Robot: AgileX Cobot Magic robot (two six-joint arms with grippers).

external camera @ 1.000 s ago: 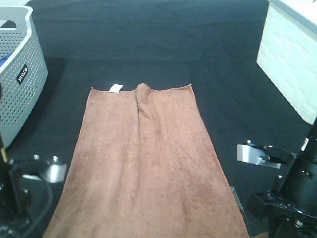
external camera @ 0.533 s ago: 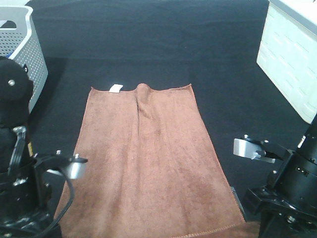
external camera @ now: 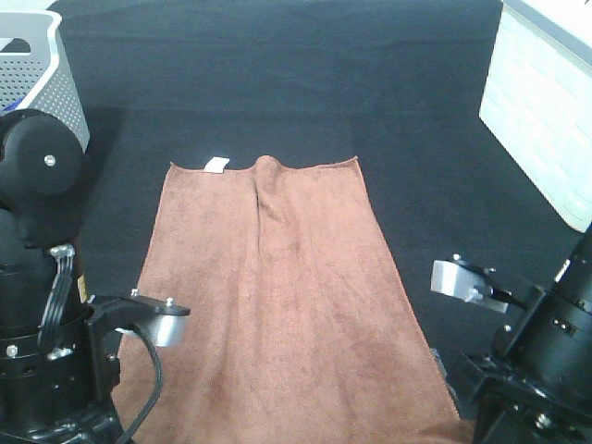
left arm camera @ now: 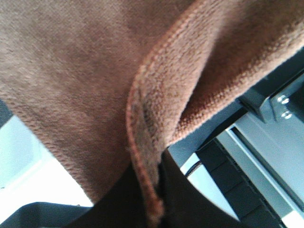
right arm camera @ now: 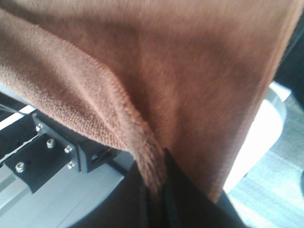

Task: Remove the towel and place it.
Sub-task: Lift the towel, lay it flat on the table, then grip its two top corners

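The brown towel [external camera: 277, 296] lies flat lengthwise on the dark table covering [external camera: 277, 74], with its white tag [external camera: 215, 165] at the far left corner and a small ridge at the middle of the far edge. My left arm [external camera: 46, 296] stands over the near left corner and my right arm [external camera: 546, 351] over the near right corner. In the left wrist view my left gripper [left arm camera: 156, 199] is shut on the towel's stitched hem [left arm camera: 137, 142]. In the right wrist view my right gripper [right arm camera: 156, 190] is shut on a fold of the towel's edge [right arm camera: 118, 109].
A grey perforated basket [external camera: 37, 65] stands at the back left. A white box [external camera: 546, 102] stands at the back right. Bare table covering lies beyond the towel's far edge and on both sides of it.
My left arm has come further into view and moved right over the towel's near left corner. My right arm has shifted slightly left. The towel's near edge is still at about the same height.
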